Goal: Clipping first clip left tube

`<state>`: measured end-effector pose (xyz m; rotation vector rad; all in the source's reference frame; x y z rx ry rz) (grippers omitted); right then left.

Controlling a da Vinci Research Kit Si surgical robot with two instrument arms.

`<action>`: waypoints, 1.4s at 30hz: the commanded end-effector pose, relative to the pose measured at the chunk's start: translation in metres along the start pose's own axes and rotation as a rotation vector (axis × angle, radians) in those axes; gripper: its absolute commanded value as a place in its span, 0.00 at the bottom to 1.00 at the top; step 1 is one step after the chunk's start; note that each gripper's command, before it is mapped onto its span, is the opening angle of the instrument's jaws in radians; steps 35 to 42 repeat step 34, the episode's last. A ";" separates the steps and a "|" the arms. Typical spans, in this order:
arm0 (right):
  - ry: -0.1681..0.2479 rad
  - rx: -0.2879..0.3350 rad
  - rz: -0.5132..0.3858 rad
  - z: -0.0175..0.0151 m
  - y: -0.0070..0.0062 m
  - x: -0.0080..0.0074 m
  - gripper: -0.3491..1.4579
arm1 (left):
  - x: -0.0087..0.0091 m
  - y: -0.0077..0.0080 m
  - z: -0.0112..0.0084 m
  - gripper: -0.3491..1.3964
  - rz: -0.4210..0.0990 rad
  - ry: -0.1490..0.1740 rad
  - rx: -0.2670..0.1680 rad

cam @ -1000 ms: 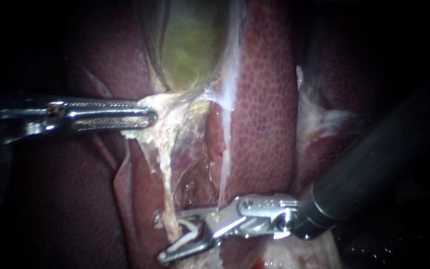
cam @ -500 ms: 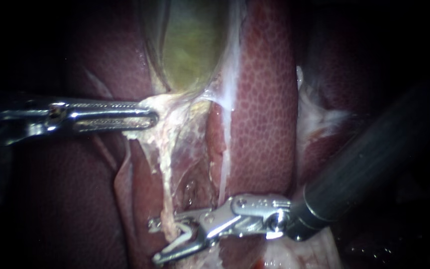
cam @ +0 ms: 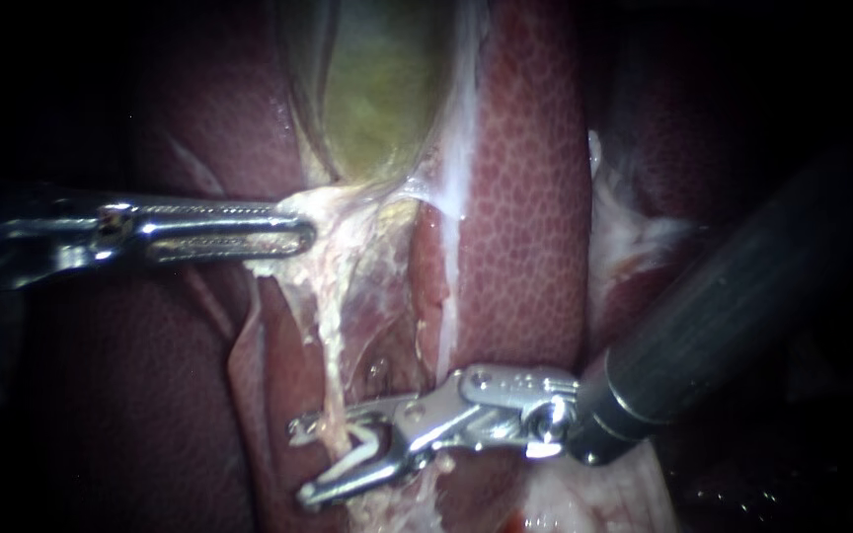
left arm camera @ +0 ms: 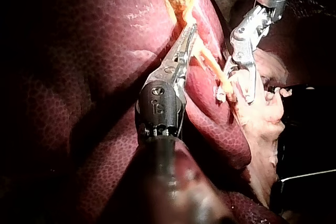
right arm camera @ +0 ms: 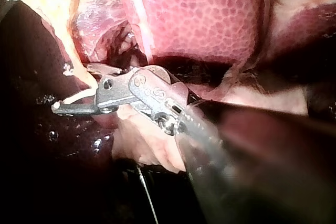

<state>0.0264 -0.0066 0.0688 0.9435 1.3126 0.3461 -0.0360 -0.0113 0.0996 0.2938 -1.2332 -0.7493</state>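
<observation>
**A:** What is nearest the camera?

**B:** My right instrument (cam: 298, 464). Its dark shaft comes in from about 3 o'clock and slopes down to the wrist. There it bends, so the jaws point toward 8 o'clock, low in the endoscope view.

**A:** And the jaws?

**B:** They stand wide apart, with a pale clip (cam: 359, 456) lying between them. The left tube (cam: 333, 336) passes through the gap, near 6 o'clock. The jaws straddle it without closing on it.

**A:** Where does that tube come from?

**B:** It hangs down toward 6 o'clock as a thin yellowish strand from the pale tissue (cam: 333, 212) just above centre. A whiter tube (cam: 449, 326) runs beside it, toward 3 o'clock of it.

**A:** Your left instrument?

**B:** My left instrument (cam: 298, 235) lies farther back. It comes in level from 9 o'clock, pointing toward 3 o'clock, its jaws clamped on that pale tissue.

**A:** Beyond that?

**B:** The greenish gallbladder (cam: 377, 89) is at 12 o'clock, with the mottled red liver (cam: 525, 197) beside it.
</observation>
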 end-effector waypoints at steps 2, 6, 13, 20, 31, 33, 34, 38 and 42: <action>0.004 -0.002 0.000 0.0001 0.0001 0.0001 0.45 | 0.0001 0.0000 0.0001 0.00 0.000 0.000 0.000; 0.005 -0.004 0.030 0.0002 0.0004 0.0001 0.41 | 0.0001 0.0000 0.0001 0.00 0.000 0.000 -0.001; 0.005 -0.004 0.087 -0.0010 0.0013 -0.0005 0.00 | 0.0001 -0.0001 0.0001 0.00 0.000 0.000 -0.001; 0.008 -0.019 0.084 -0.0009 0.0015 -0.0010 0.00 | 0.0001 -0.0001 0.0000 0.00 0.007 0.000 0.000; 0.006 -0.011 0.084 -0.0009 0.0014 -0.0010 0.00 | 0.0001 -0.0001 0.0000 0.00 0.006 0.000 -0.001; 0.006 -0.011 0.084 -0.0009 0.0014 -0.0010 0.00 | 0.0001 -0.0001 0.0000 0.00 0.006 0.000 -0.001; 0.006 -0.011 0.084 -0.0009 0.0014 -0.0010 0.00 | 0.0001 -0.0001 0.0000 0.00 0.006 0.000 -0.001; 0.006 -0.011 0.084 -0.0009 0.0014 -0.0010 0.00 | 0.0001 -0.0001 0.0000 0.00 0.006 0.000 -0.001; 0.006 -0.011 0.084 -0.0009 0.0014 -0.0010 0.00 | 0.0001 -0.0001 0.0000 0.00 0.006 0.000 -0.001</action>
